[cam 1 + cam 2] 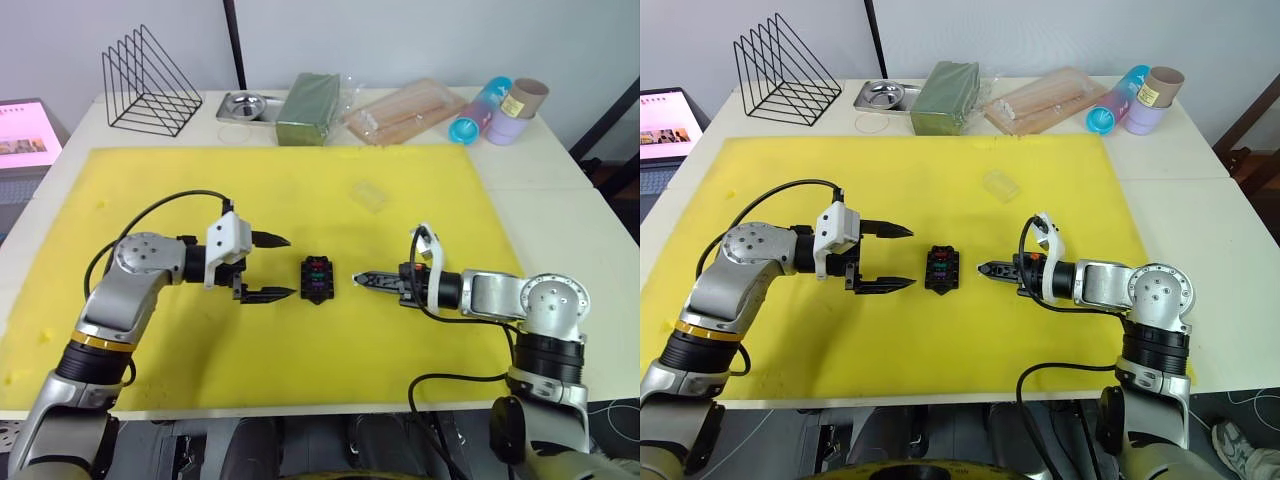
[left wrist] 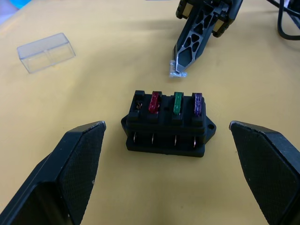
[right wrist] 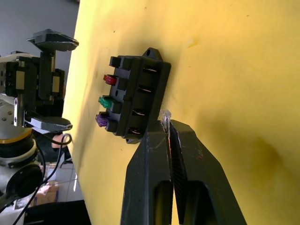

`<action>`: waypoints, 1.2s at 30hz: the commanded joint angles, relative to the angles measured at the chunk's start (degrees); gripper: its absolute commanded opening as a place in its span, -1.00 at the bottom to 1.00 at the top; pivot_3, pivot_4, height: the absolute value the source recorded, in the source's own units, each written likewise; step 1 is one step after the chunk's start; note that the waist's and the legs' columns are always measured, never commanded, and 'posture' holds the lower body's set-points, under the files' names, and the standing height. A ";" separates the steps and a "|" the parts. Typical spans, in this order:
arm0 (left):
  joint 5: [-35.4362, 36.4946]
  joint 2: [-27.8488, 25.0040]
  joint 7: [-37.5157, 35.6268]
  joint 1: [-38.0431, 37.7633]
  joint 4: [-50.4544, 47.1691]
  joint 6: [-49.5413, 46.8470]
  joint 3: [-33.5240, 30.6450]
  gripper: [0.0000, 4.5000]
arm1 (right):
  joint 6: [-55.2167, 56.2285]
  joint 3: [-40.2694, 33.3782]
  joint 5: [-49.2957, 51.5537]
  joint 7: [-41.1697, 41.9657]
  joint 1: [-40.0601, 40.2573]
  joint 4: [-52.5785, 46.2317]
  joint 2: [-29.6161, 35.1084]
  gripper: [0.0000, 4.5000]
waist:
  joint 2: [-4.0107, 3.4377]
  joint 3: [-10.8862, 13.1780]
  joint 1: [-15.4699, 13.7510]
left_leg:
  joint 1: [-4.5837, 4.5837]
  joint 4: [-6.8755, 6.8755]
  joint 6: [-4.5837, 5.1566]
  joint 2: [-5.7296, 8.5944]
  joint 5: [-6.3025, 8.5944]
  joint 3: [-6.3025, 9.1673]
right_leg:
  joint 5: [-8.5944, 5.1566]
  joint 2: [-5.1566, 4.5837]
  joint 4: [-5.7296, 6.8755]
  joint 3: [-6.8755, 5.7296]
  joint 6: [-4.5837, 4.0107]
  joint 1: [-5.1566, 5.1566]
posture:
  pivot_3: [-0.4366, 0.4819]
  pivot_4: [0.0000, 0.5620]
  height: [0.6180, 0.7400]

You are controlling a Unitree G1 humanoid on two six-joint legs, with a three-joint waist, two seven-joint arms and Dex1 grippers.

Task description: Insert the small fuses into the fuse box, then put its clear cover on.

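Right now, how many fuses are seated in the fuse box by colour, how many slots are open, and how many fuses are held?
Seated in the fuse box:
red fuse: 1
green fuse: 1
purple fuse: 1
Held in the right gripper:
pale fuse: 1
Empty slot: 1
Total fuses: 4, with 3 seated and 1 held.

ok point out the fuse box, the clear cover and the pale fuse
fuse box point(image 2: 166, 130), left wrist view, on its black front wall
clear cover point(image 2: 46, 52), left wrist view, on its top face
pale fuse point(image 2: 177, 71), left wrist view, at the right gripper's fingertips
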State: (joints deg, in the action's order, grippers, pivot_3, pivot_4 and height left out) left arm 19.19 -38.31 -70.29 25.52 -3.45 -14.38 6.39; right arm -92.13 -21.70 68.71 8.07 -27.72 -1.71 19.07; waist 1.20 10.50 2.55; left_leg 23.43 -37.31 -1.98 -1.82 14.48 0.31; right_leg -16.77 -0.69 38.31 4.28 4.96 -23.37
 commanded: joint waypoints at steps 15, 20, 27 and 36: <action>-0.58 0.21 -0.20 1.55 0.15 1.43 -0.12 1.00 | -0.28 -0.71 12.88 -17.23 1.52 -1.54 -0.98 -0.69 | 0.00 0.00 -0.05 | 0.01 0.00 0.00 0.00 0.00 -0.02 | 0.00 -0.01 -0.04 0.00 0.00 0.02 | -0.05 -0.47 1.00; -0.84 0.31 -0.32 1.80 0.40 1.65 -0.17 1.00 | 0.94 0.99 18.38 -20.61 0.74 -1.97 2.06 0.07 | 0.00 0.00 0.02 | 0.01 0.02 0.00 -0.01 0.00 -0.01 | 0.00 0.00 -0.04 0.00 0.00 0.01 | -0.05 -0.47 1.00; 0.28 0.17 -0.58 2.33 -0.45 0.91 -0.82 1.00 | 3.23 7.08 29.08 -19.52 -0.68 -2.01 15.67 0.99 | -0.01 0.01 -0.11 | 0.03 -0.02 0.00 -0.01 0.00 -0.03 | 0.00 -0.04 -0.10 0.02 0.01 0.04 | -0.05 -0.47 1.00; 4.48 1.46 -1.82 3.94 -1.90 -1.39 -1.44 1.00 | 6.94 17.25 11.10 11.33 -5.85 -15.24 33.27 0.99 | -0.01 0.01 -0.07 | 0.05 0.08 0.01 -0.06 0.00 0.00 | -0.01 0.10 -0.15 -0.02 0.00 -0.03 | -0.05 -0.47 1.00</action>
State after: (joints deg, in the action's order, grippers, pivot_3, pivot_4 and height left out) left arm 21.67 -36.92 -71.63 27.95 -3.18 -15.10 6.30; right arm -87.89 -5.71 83.86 13.13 -33.22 -14.05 50.42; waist 1.19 10.52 2.48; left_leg 23.48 -37.24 -1.97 -1.88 14.48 0.30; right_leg -16.78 -0.60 38.17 4.26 4.96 -23.41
